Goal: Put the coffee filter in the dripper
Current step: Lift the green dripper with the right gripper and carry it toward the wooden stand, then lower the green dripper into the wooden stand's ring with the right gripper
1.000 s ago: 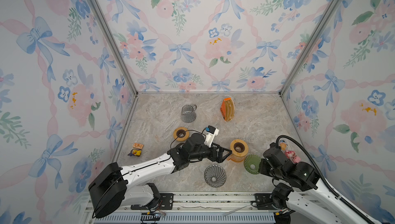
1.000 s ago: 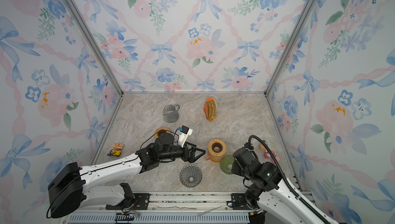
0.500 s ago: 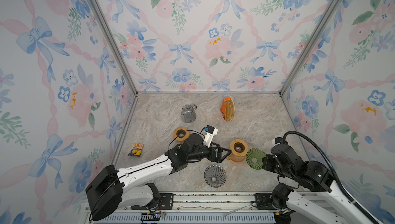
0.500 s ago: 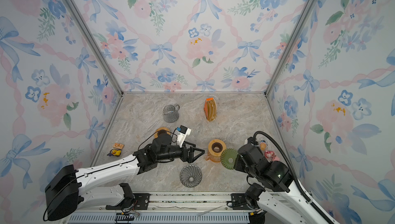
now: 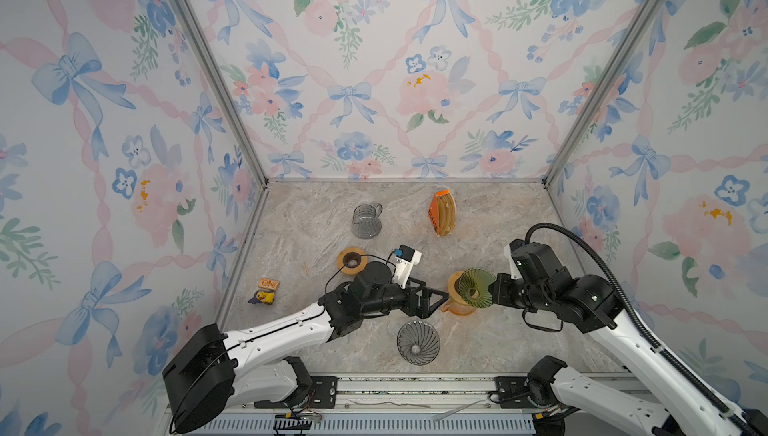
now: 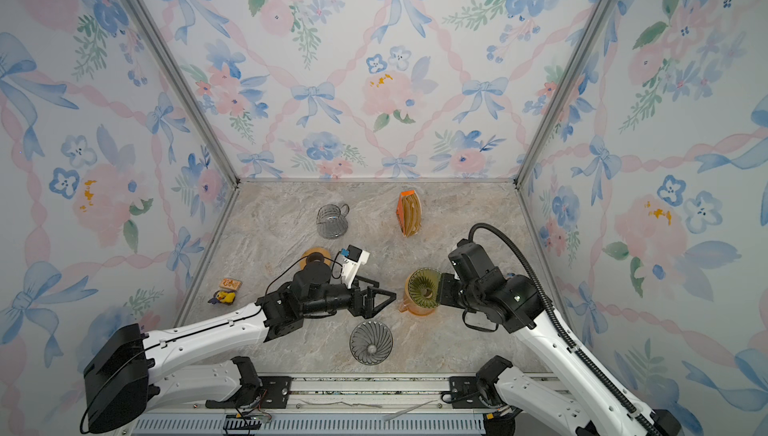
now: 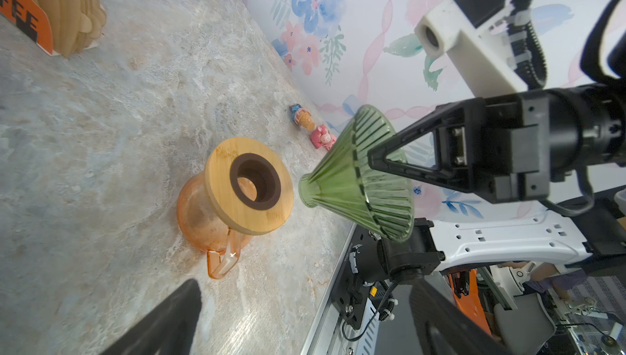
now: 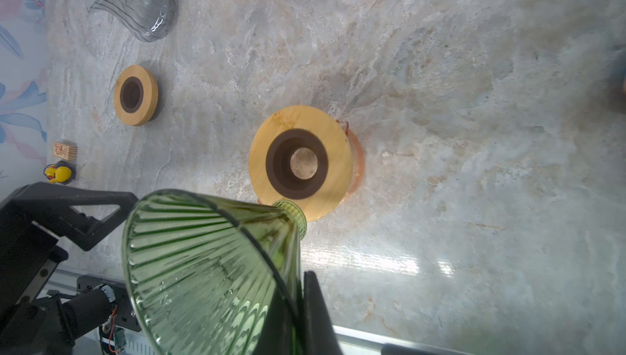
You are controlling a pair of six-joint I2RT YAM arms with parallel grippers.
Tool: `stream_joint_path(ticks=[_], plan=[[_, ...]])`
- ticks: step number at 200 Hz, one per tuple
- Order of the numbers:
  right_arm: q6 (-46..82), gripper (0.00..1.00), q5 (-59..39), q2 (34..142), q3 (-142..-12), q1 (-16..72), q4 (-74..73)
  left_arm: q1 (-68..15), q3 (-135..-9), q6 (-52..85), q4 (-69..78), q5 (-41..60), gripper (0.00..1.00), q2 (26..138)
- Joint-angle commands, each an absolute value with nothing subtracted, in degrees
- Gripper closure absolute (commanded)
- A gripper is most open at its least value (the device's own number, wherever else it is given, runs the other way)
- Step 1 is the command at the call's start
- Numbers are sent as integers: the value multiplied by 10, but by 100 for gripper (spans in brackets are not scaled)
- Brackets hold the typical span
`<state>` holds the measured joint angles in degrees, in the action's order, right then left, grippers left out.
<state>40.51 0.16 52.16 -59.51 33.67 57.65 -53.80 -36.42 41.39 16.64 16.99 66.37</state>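
Both top views show the right pincer (image 5: 491,291) clamped on the rim of the green glass dripper (image 5: 473,287). It holds the dripper off the table (image 5: 498,213), tipped on its side with the wide mouth turned up toward the camera head. The narrow neck points at the wooden collar (image 7: 216,180) that sits on the orange carafe (image 7: 198,211). The left wrist view shows neck and collar close but apart. On the carafe's other side the left pincer (image 5: 436,294) hangs with its jaws spread wide, gripping nothing. A grey dripper (image 5: 417,342) rests nearer the front edge of the table, and a second wooden ring (image 5: 341,261) and a clear glass jug (image 5: 365,220) sit farther back. The coffee filters (image 5: 448,212) stand in their orange holder (image 5: 433,215) near the back wall, well apart from both pincers.
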Motion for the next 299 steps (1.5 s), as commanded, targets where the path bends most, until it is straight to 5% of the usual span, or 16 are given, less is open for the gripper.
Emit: stream_joint_path(ticks=[1, 299], plan=[[370, 96, -71, 538, -617, 298, 544, -536, -355, 415, 180, 168, 2, 644], [346, 96, -133, 617, -519, 202, 454, -557, -328, 413, 232, 156, 2, 642]])
